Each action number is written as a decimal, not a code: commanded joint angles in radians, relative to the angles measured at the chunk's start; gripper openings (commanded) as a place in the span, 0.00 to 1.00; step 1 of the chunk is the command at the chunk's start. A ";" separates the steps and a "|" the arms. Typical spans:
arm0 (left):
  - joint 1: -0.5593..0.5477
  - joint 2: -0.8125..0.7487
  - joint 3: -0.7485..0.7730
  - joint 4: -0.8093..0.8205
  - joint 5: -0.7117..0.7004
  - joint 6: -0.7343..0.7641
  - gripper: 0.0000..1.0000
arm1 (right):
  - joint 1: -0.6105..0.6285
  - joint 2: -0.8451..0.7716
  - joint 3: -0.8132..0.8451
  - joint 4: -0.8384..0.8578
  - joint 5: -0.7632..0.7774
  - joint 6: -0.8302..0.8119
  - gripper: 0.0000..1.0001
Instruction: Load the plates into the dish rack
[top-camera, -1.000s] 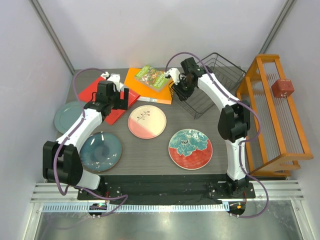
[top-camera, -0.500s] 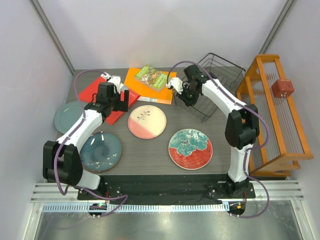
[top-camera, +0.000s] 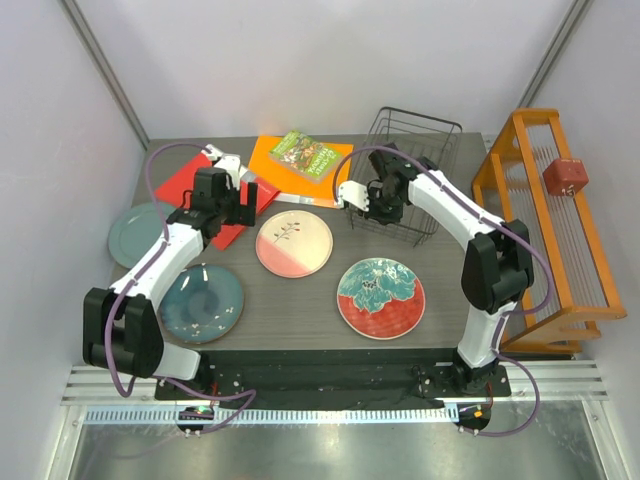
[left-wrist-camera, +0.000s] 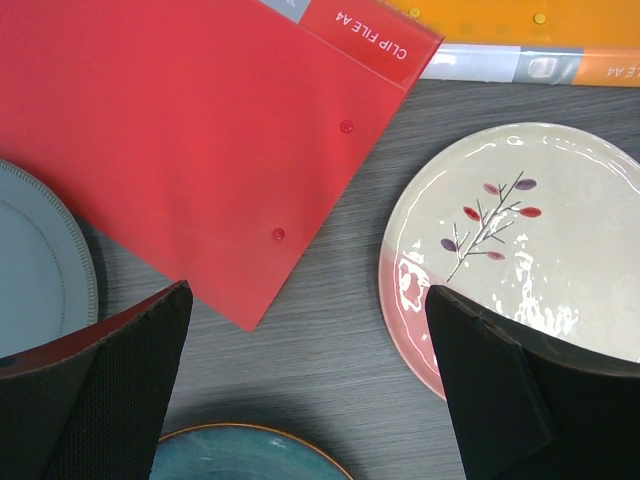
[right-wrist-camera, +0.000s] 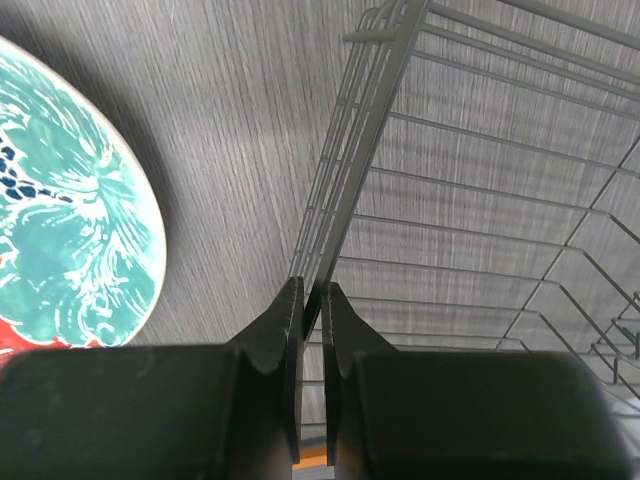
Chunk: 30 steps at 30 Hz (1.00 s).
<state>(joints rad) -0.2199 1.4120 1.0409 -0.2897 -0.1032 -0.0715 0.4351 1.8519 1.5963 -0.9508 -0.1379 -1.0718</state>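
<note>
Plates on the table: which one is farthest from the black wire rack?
The plain grey-green plate, leftmost of the four; the other three lie nearer the rack.

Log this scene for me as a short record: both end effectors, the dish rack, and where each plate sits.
left end effector: open, holding nothing, near the red folder
right end effector: shut on a side wire of the dish rack
rack contents: no plates
plates not yet loaded: red-and-teal plate, cream-and-pink plate, dark teal plate, grey-green plate
</note>
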 joint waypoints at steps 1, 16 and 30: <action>0.007 -0.033 -0.002 0.011 0.019 -0.005 0.99 | 0.025 -0.043 -0.035 -0.037 0.026 -0.132 0.01; 0.007 -0.016 -0.002 0.027 0.045 -0.008 1.00 | -0.056 -0.056 -0.071 0.007 0.133 -0.247 0.01; 0.007 -0.005 -0.007 0.046 0.059 -0.010 0.99 | -0.114 -0.013 -0.062 0.130 0.215 -0.315 0.01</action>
<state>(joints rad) -0.2199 1.4090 1.0409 -0.2817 -0.0650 -0.0750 0.3347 1.8088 1.5211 -0.9161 0.0055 -1.3319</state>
